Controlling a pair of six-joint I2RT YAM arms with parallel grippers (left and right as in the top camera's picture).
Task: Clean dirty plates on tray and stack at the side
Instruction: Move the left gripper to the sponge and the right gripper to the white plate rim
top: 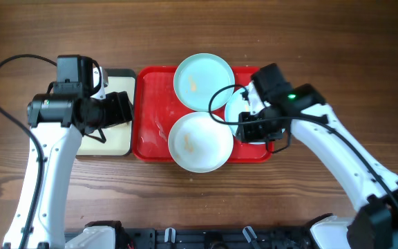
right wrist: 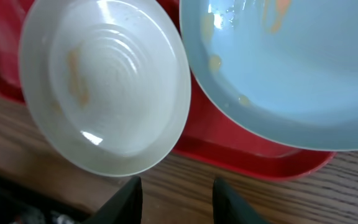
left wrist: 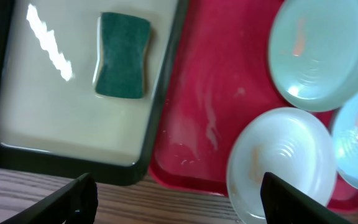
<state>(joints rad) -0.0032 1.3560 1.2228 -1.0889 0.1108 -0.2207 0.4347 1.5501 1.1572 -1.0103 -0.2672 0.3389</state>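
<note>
Wood table (top: 185, 34); red tray (top: 150, 97), three orange-smeared plates (top: 202, 81), white plate (top: 200, 142) overhanging edge; left pincer (left wrist: 182, 199), right pincer (right wrist: 178, 193) apart

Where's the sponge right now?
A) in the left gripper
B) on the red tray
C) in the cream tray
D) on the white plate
C: the left wrist view shows the sponge lying flat on the floor of the cream tray, beside the red tray.

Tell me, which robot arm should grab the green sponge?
Left. The left gripper hovers open over the cream tray where the sponge lies. The right gripper is across the red tray, near a pale blue plate.
</note>
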